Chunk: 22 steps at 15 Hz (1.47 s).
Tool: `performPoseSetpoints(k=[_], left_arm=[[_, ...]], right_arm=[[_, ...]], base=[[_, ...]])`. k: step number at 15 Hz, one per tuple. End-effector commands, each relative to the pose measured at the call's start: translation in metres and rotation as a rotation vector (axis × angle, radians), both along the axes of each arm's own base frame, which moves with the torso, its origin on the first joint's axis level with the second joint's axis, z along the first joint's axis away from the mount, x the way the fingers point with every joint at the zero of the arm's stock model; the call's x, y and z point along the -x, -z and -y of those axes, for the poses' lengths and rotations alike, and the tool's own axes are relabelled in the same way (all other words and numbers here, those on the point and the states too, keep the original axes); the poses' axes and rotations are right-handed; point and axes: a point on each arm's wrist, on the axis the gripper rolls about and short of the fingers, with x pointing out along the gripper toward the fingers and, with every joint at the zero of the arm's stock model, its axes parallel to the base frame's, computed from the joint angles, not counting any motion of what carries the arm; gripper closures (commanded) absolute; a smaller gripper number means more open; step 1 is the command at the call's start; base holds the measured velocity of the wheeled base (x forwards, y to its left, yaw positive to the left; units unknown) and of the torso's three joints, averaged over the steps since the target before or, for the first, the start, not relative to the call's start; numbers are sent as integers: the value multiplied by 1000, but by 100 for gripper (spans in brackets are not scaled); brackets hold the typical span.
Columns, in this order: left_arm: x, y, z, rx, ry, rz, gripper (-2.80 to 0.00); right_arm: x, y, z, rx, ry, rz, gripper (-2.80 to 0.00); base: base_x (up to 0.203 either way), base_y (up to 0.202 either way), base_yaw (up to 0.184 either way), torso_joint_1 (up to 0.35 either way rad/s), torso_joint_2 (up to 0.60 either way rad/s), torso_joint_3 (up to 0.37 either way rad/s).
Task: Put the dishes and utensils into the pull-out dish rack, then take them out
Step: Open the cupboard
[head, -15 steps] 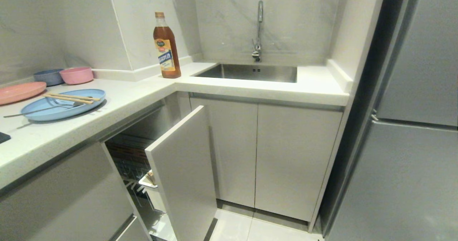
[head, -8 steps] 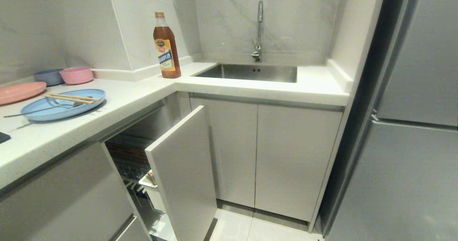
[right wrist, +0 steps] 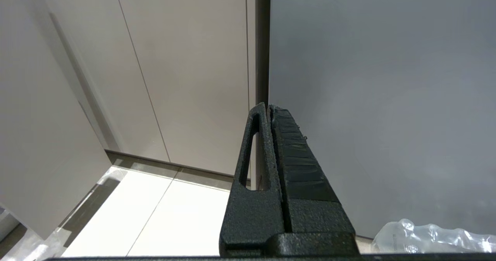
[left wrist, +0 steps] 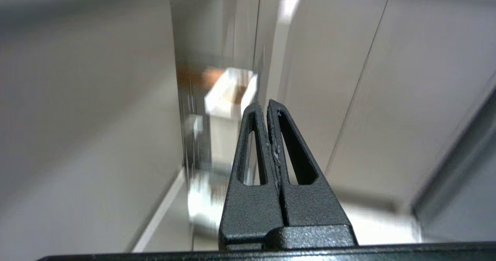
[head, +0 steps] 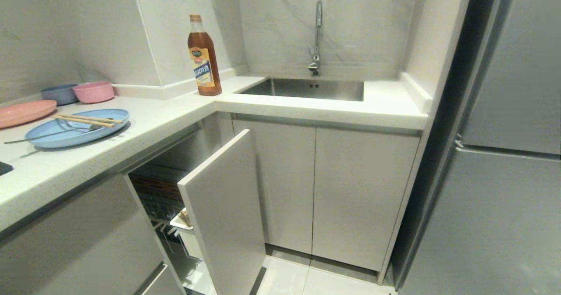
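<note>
A light-blue plate point(head: 65, 140) lies on the left counter, with wooden chopsticks point(head: 87, 120) and a slim grey metal utensil point(head: 48, 135) resting across it. Below the counter the pull-out dish rack stands partly drawn out: pale-grey front panel point(head: 223, 207), chrome wire basket point(head: 155, 198), white utensil box point(head: 182, 222). Neither arm shows in the head view. My left gripper point(left wrist: 267, 104) is shut and empty, low down, pointing toward the rack's white box point(left wrist: 226, 94). My right gripper point(right wrist: 269, 106) is shut and empty, facing the cabinet doors and the fridge side.
A pink plate point(head: 24, 112), pink bowl point(head: 93, 92) and blue-grey bowl point(head: 59, 94) sit at the counter's back left. An oil bottle point(head: 204, 58) stands by the sink point(head: 307, 89) with its tap. A two-door cabinet point(head: 324, 190) and grey fridge point(head: 495, 198) are to the right. Clear plastic wrap point(right wrist: 426, 235) lies on the floor.
</note>
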Motion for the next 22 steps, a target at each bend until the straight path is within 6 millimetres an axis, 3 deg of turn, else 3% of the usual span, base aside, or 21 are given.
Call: performPoseSetpoints(k=[1, 4, 5, 6, 9, 12, 14, 16, 19, 22], left_arm=[[15, -42, 0, 5, -10, 121, 0], [46, -125, 0, 5, -23, 245, 0], [50, -155, 0, -1, -27, 264, 0], [42, -180, 0, -7, -31, 242, 0], [-10, -241, -1, -13, -24, 160, 0], [-84, -275, -1, 26, -49, 45, 0], [-141, -274, 0, 44, -53, -73, 0], [-206, -254, 5, 42, -31, -236, 0], [-298, -199, 18, 24, 4, -514, 0], [-358, -151, 31, 7, 44, -704, 0]], right_arm=[[0, 0, 0, 0, 0, -1, 0], [0, 0, 0, 0, 0, -1, 0], [0, 0, 0, 0, 0, -1, 0], [0, 0, 0, 0, 0, -1, 0], [0, 0, 0, 0, 0, -1, 0], [0, 0, 0, 0, 0, -1, 0], [0, 0, 0, 0, 0, -1, 0], [0, 0, 0, 0, 0, -1, 0], [0, 0, 0, 0, 0, -1, 0], [0, 0, 0, 0, 0, -1, 0]], base=[[0, 0, 0, 0, 0, 0], [0, 0, 0, 0, 0, 0], [0, 0, 0, 0, 0, 0], [0, 0, 0, 0, 0, 0], [0, 0, 0, 0, 0, 0], [0, 0, 0, 0, 0, 0], [0, 0, 0, 0, 0, 0], [0, 0, 0, 0, 0, 0], [0, 0, 0, 0, 0, 0], [0, 0, 0, 0, 0, 0]])
